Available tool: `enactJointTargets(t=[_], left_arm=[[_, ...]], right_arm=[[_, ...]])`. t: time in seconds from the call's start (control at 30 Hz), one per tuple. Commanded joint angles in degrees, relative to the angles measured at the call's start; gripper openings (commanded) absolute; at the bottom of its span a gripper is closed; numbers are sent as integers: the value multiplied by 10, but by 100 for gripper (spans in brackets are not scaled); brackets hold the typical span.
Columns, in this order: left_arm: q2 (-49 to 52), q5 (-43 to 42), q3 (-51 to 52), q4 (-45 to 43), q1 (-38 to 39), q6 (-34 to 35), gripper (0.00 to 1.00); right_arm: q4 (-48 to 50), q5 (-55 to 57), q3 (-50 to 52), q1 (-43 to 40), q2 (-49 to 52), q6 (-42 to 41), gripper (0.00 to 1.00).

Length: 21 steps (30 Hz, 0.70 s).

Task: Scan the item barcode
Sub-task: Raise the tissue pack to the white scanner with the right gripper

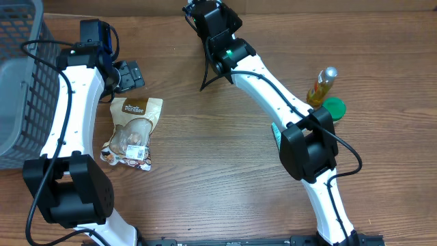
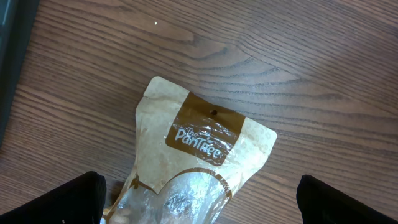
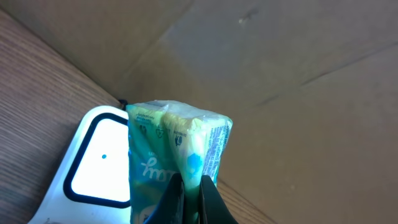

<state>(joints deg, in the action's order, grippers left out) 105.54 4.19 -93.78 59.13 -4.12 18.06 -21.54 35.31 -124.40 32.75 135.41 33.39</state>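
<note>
One green packet [image 3: 177, 146] is pinched tight in the right gripper [image 3: 189, 196] and held just beside the window of the white scanner [image 3: 93, 168]. The scan looks under way, though I cannot tell whether the barcode faces the window. The left gripper [image 1: 128, 75] hangs spread wide above a brown snack bag [image 1: 133, 130], which is not yet picked up.

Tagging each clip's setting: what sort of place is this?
Likely a mock shop checkout set up on a table: a grey basket at its edge, groceries such as a snack bag and a bottle, and what looks like a white scanner beside a green packet.
</note>
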Motion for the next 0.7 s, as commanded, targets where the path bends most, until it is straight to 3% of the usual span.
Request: enactJointTargets(t=[0.0, 0.67], left_arm=[[-5, 7, -5, 0, 3, 0, 100], [-5, 7, -5, 0, 3, 0, 99]], right_arm=[[7, -15, 1, -15, 17, 16, 4], [31, -26, 2, -27, 61, -6, 4]])
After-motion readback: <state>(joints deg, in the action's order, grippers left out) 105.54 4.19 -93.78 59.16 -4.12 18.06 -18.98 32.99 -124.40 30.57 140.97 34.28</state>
